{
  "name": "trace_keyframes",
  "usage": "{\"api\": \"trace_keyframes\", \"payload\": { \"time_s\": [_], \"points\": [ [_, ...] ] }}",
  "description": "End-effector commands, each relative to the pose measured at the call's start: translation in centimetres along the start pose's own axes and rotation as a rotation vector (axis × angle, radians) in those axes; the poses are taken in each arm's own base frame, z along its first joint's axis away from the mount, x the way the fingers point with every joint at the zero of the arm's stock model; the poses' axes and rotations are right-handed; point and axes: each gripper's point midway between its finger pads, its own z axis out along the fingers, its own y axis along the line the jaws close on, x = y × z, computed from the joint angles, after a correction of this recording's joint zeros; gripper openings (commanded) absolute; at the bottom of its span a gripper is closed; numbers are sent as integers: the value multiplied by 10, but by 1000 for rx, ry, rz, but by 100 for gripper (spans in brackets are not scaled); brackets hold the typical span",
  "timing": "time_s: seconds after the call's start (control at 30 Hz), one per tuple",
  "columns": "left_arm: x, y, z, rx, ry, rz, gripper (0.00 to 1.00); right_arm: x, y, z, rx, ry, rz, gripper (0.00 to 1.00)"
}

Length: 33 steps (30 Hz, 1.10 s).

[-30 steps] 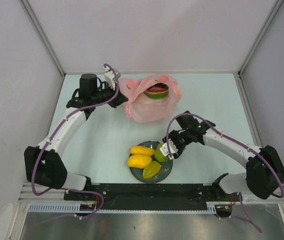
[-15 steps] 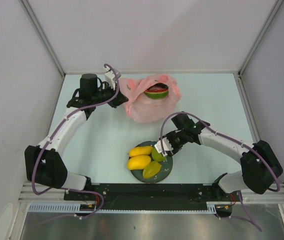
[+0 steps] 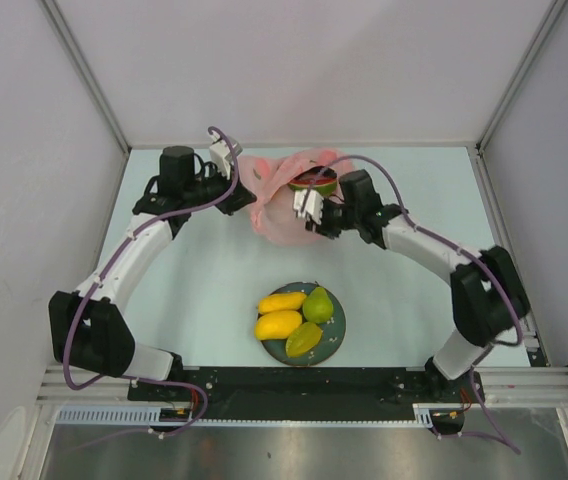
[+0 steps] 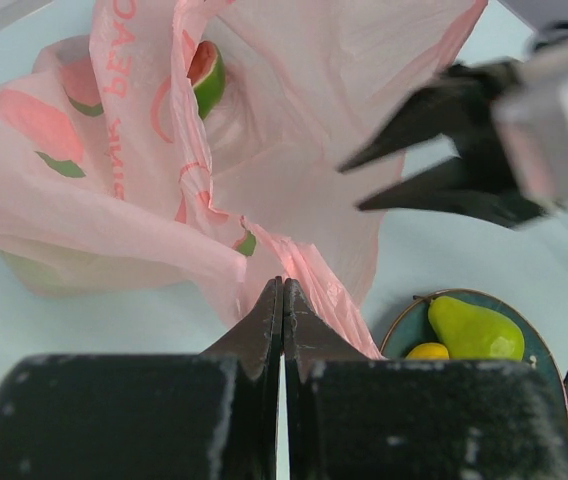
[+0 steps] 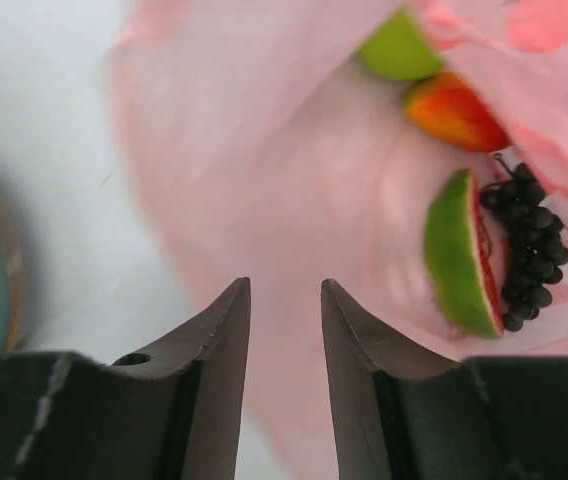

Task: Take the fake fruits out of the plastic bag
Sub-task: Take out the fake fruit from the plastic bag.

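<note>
Plastic bag (image 3: 276,220) at far centre of bench (image 3: 214,270), watermelon slice (image 5: 456,255) and grapes (image 5: 526,245) inside; left gripper (image 4: 282,292) jaws pinched on its fold. Right gripper (image 5: 284,295) jaws narrowly parted, empty, apparently just before the bag; pear (image 3: 316,305) on plate (image 3: 336,327).

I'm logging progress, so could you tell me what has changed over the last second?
The right gripper left the green pear on the plate and swung away to the plastic bag, jaws open. The left gripper stays shut on the bag's edge; the plated mangoes have not moved.
</note>
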Motion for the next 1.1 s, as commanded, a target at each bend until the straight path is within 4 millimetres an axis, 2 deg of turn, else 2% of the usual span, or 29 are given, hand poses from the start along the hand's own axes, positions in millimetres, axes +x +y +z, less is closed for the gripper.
{"api": "trace_keyframes", "payload": {
  "time_s": [0.0, 0.03, 0.07, 0.1, 0.13, 0.23, 0.3, 0.33, 0.4, 0.43, 0.5, 0.53, 0.6, 0.63, 0.67, 0.73, 0.77, 0.83, 0.87, 0.9, 0.97, 1.0, 1.03, 1.07],
  "points": [
    [-39, -11, -13, 13, -76, 113, 0, -18, -72, 38, 207, -92, 237, 39],
    [-40, -11, -14, 11, -76, 114, 0, -23, -93, 42, 249, -90, 226, 39],
    [-44, -11, -14, 11, -82, 120, 0, -17, -98, 49, 256, -68, 222, 39],
    [-46, -11, -14, 10, -85, 125, 0, 11, -94, 64, 222, 8, 211, 39],
    [-48, -10, -14, 12, -89, 125, 0, 12, -106, 64, 233, 31, 187, 39],
    [-51, -8, -11, 13, -94, 126, 0, 58, -107, 58, 231, 154, 181, 37],
    [-54, -7, -9, 14, -100, 129, 0, 83, -100, 45, 225, 223, 236, 37],
    [-54, -7, -9, 14, -101, 128, 0, 83, -97, 36, 227, 233, 250, 36],
    [-54, -6, -8, 15, -101, 130, 0, 100, -66, 28, 165, 297, 303, 34],
    [-53, -7, -8, 15, -101, 129, 0, 89, -56, 22, 148, 288, 316, 34],
    [-53, -7, -8, 17, -101, 130, 0, 88, -19, 19, 72, 313, 382, 31],
    [-54, -7, -9, 18, -104, 130, 0, 66, -4, 20, 36, 278, 367, 31],
    [-57, -9, -11, 19, -112, 133, 0, 45, 22, 23, -32, 246, 352, 31],
    [-58, -10, -11, 19, -117, 135, 0, 34, 27, 26, -39, 231, 330, 31],
    [-59, -9, -11, 17, -118, 136, 0, 14, 34, 34, -43, 199, 272, 31],
    [-57, -7, -9, 16, -111, 133, 0, 3, 25, 41, -6, 172, 211, 30],
    [-57, -8, -9, 18, -111, 132, 0, 5, 20, 46, 6, 170, 192, 30],
    [-57, -7, -9, 18, -112, 133, 0, 6, -7, 51, 64, 150, 125, 30],
    [-57, -7, -8, 16, -111, 132, 0, 11, -16, 53, 78, 159, 110, 30],
    [-57, -7, -9, 16, -112, 132, 0, 31, -27, 56, 87, 197, 90, 30],
    [-56, -7, -9, 13, -111, 134, 0, 36, -50, 56, 117, 203, 71, 30],
    [-57, -8, -9, 14, -111, 139, 0, 51, -58, 56, 120, 220, 85, 30],
    [-56, -8, -10, 13, -109, 142, 0, 49, -72, 55, 137, 212, 54, 30],
    [-56, -7, -11, 10, -108, 145, 0, 54, -78, 55, 139, 223, 46, 30]
  ]
}}
